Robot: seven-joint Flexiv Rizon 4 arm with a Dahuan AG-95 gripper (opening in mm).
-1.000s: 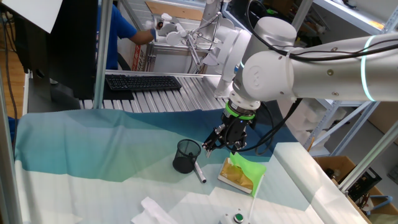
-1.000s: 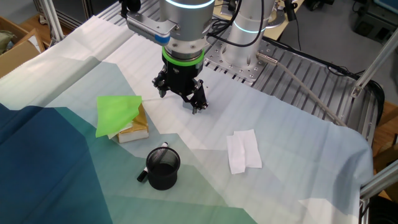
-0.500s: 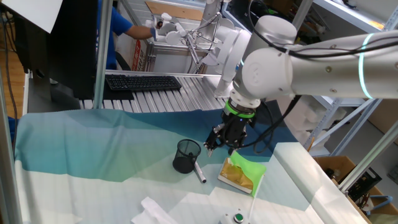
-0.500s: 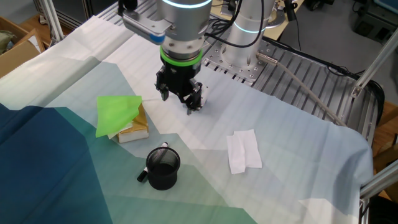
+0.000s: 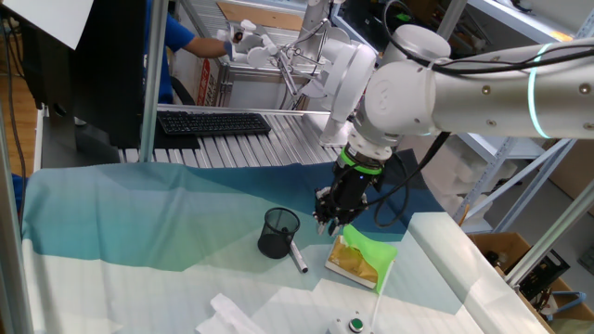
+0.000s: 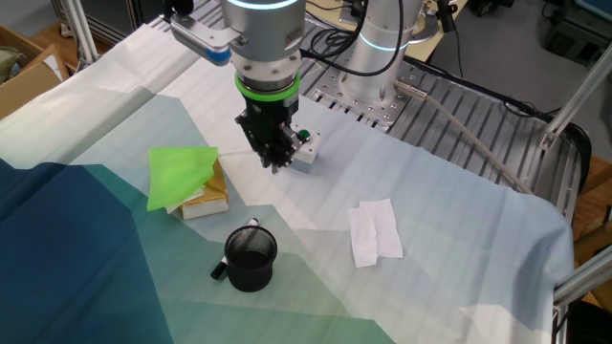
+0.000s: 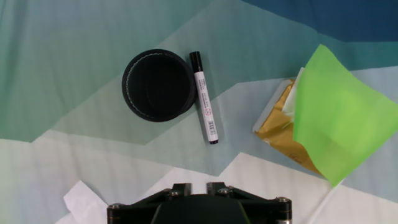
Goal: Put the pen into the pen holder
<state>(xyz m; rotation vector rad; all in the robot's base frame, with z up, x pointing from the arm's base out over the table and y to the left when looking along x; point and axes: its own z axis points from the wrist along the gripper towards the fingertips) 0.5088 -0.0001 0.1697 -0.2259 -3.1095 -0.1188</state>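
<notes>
My gripper (image 6: 277,162): hangs over the cloth (image 6: 449,205), pointing straight down, fingers drawn close together with only a narrow gap between them and nothing held (whether they are fully clenched I cannot tell). In the hand view both my fingers show at the bottom edge, tips close together.

Tissue (image 6: 374,230): white, crumpled flat, lying on the pale part of the cloth, well apart from the cup; one corner of it shows at the bottom left of the hand view.

Pen (image 7: 204,97): silver-white barrel with a black cap, lying flat on the cloth, just beside the cup and seemingly touching its wall (untouched by me). In one fixed view it pokes out from under the cup's side toward the cloth's near edge (image 5: 297,257).

Cup (image 7: 158,84): black mesh, upright, open mouth up, standing on the green band of the cloth (image 6: 251,257). Its inside is dark in all three views.

Sponge (image 7: 283,127): yellow block under a bright green cover (image 7: 339,112), lying on the cloth to the other side of the pen, apart from it.

Keyboard (image 5: 213,122): black, on the slatted metal beyond the cloth's far edge.
</notes>
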